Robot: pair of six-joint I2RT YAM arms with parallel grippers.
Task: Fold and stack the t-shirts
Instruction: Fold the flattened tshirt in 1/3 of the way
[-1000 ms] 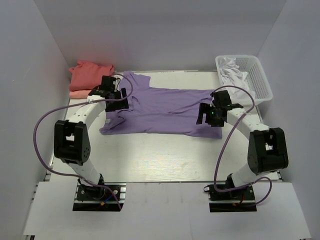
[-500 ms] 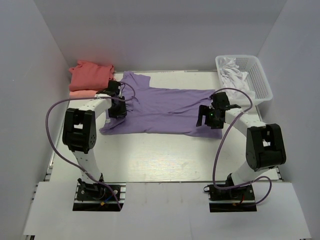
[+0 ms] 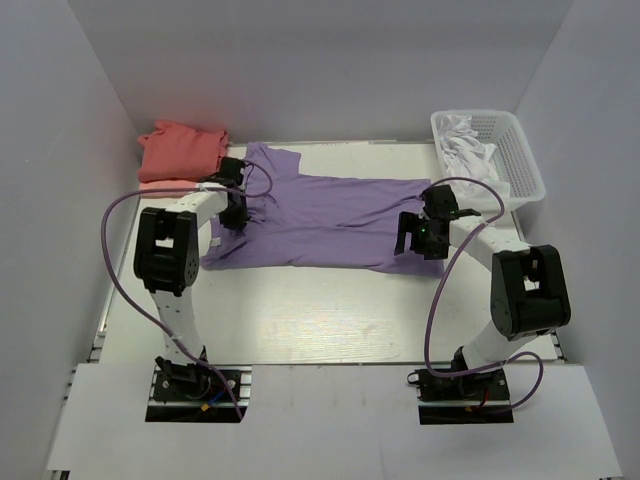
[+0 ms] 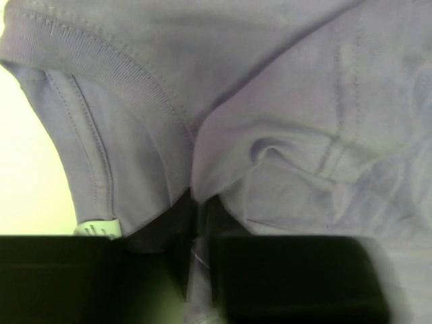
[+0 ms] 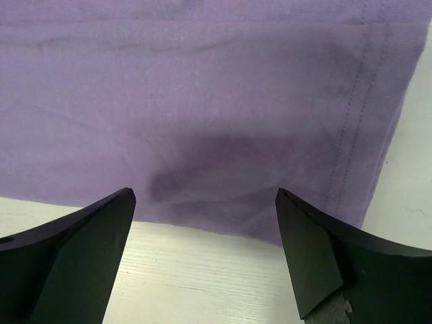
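The lavender t-shirt lies spread across the table. The right gripper is poised over its right hem, jaws wide and holding nothing. The left gripper is at the collar, its fingers nearly together on a fold of cloth — pinched, it seems. Farther back, at far left, the folded coral t-shirt rests on the salmon t-shirt.

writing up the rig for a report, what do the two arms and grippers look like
Both arms are alike: the left arm and right arm have white links with boxy black joint housings, a purple cable looping alongside each, and black bases. The right gripper has black, wedge-shaped fingers.
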